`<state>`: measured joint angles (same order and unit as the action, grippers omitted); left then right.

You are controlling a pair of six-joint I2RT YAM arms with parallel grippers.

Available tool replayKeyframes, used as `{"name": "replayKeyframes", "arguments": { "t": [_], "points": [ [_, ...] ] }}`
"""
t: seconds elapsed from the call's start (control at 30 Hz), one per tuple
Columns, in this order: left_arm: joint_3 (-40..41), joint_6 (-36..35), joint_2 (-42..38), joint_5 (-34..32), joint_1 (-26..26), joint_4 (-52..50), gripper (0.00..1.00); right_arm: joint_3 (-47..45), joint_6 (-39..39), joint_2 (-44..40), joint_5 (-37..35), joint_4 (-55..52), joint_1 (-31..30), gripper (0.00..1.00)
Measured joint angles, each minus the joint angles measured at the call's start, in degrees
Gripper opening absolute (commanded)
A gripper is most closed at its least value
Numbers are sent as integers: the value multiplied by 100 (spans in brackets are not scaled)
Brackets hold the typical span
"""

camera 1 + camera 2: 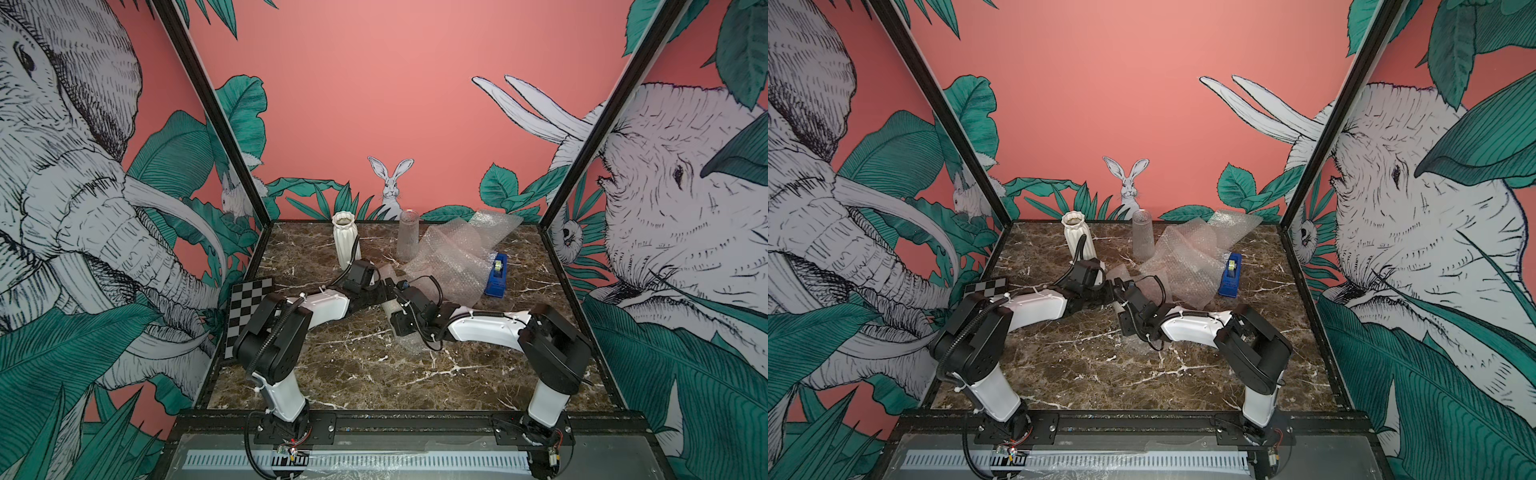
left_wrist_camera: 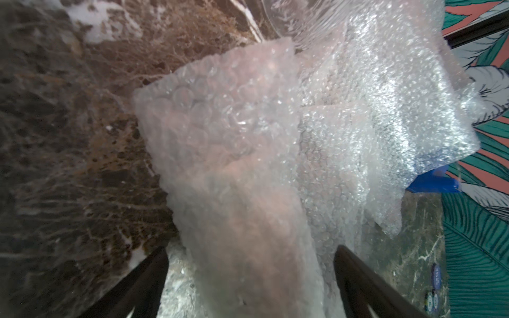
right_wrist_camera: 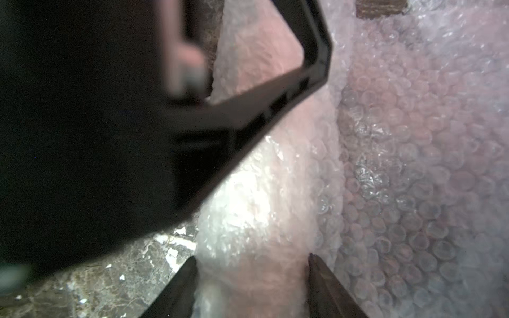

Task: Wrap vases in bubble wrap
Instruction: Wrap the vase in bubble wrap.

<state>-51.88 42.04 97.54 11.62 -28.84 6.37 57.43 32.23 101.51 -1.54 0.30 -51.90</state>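
Two grippers flank the wrapped vase (image 2: 220,143): left gripper (image 2: 252,247) spread wide, right gripper (image 3: 252,256) grip unclear. Bubble wrap (image 3: 413,165) is slippery, the core likely fragile; hold mid-body.

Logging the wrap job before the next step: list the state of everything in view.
tall white vase: upright, unwrapped.
glass vase: upright, unwrapped.
bubble wrap sheets: loose, crumpled pile.
wrapped vase: lying down, rolled in one sheet.
tape dispenser: upright, untouched.
left gripper: open, astride the wrapped vase.
right gripper: jaws flanking it; grip unclear.

left claw (image 2: 251,247) spread wide, right claw (image 3: 252,256) narrower
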Motion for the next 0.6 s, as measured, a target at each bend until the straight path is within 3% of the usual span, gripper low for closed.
{"name": "replayKeyframes", "arguments": {
  "t": [0.23, 0.6],
  "points": [
    [66, -11, -372, -4, 83, 175, 98, -968, 935, -111, 1117, 1845, 479, 51],
    [131, -7, -35, 101, 103, 323, 81, -1679, 2374, 396, 2087, 4170, 682, 51]
  ]
}}
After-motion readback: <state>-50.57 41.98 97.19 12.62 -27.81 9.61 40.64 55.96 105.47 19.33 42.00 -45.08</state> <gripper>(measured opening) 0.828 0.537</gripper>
